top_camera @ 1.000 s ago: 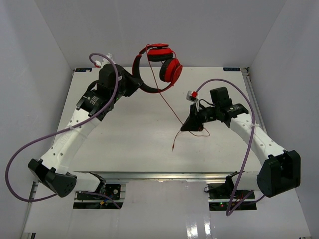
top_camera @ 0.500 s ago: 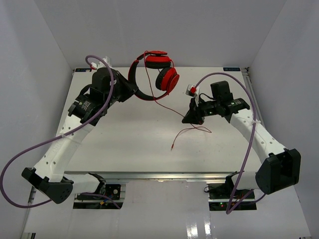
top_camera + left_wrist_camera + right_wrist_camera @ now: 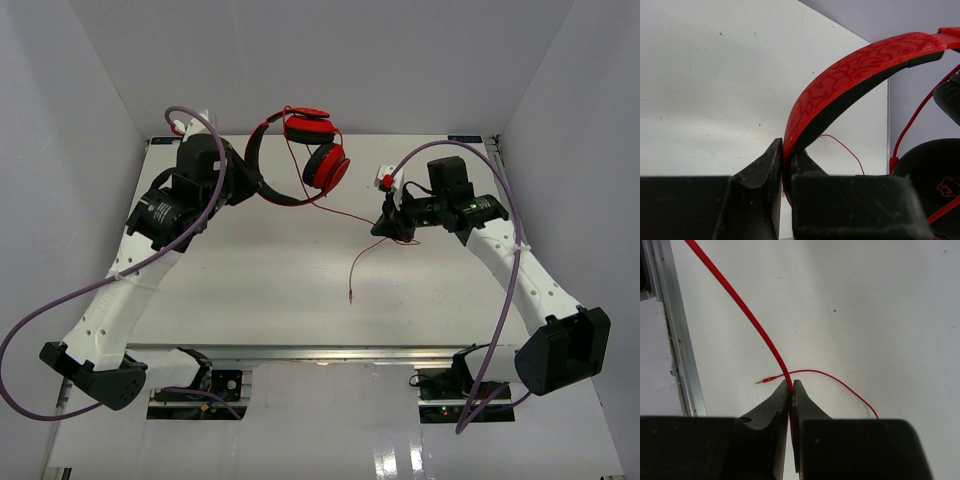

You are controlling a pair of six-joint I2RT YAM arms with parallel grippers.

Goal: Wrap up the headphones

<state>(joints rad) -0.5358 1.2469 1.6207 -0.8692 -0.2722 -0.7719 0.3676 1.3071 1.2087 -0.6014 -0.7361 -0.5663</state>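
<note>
Clamped tight, the jaws of the left gripper (image 3: pixel 784 150) are closed on the headband (image 3: pixel 850 75) of the headphones (image 3: pixel 318 160), with no gap showing on either side of the band. The grip sits low on the band's arc, red patterned face up and black lining beneath. From there the band curves away to the right, toward a black ear pad (image 3: pixel 925 175) just beside the fingers. In the overhead view the headphones are held up off the table (image 3: pixel 250 280), over its far edge and a little left of the middle, the two ear cups hanging to the right of the grip.

The right gripper (image 3: pixel 791 386) has its jaws pressed together on the thin red cable (image 3: pixel 735 295), which enters between the fingertips from the upper left. This gripper hangs over the right half of the table, nearer the far edge, well apart from the ear cups. The cable spans the gap between them. Past the pinch, the cable makes a small loop and trails toward the middle of the table, ending in the plug (image 3: pixel 350 297); whether the plug touches the surface is not clear.
</note>
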